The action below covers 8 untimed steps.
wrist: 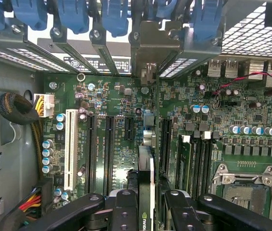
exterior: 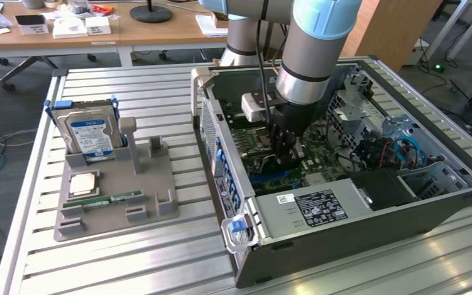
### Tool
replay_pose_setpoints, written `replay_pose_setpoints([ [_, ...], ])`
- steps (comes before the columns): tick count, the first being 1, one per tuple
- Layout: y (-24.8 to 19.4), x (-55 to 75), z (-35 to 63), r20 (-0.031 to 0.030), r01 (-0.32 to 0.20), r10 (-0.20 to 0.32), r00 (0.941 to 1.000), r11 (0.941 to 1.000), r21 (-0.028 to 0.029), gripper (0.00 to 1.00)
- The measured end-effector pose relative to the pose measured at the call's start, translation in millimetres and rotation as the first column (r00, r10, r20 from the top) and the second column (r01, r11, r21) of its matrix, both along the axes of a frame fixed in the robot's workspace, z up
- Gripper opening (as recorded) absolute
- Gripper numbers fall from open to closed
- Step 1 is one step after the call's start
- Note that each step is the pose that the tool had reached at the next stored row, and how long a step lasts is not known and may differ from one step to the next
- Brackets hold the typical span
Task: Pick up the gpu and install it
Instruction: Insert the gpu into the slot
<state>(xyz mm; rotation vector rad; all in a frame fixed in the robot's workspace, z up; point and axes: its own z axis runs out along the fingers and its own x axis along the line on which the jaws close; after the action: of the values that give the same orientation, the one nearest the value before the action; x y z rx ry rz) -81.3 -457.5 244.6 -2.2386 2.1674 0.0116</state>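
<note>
My gripper [exterior: 289,149] reaches down into the open computer case [exterior: 367,215], over the motherboard. In the wrist view its two black fingers [wrist: 126,211] are shut on the gpu [wrist: 146,192], a thin dark card seen edge-on between them. The card stands along a black expansion slot on the green motherboard [wrist: 121,159]. Its pale metal bracket [wrist: 152,45] lies against the rear slot openings of the case. I cannot tell whether the card's edge sits fully in the slot. In the exterior view the gripper hides most of the card.
A grey holder tray [exterior: 113,184] beside the case carries a silver hard drive [exterior: 88,132], a CPU [exterior: 83,183] and a green RAM stick [exterior: 113,198]. Blue slot latches [wrist: 114,17], a white slot [wrist: 71,149], the CPU socket [wrist: 244,185] and a cable bundle [wrist: 15,108] surround the card.
</note>
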Motion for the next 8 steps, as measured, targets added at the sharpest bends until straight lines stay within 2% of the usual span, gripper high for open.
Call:
replay_pose_setpoints([
  [8,0.0,0.0,0.0,0.0,0.0,0.0,1.0,1.0,0.0,0.26],
])
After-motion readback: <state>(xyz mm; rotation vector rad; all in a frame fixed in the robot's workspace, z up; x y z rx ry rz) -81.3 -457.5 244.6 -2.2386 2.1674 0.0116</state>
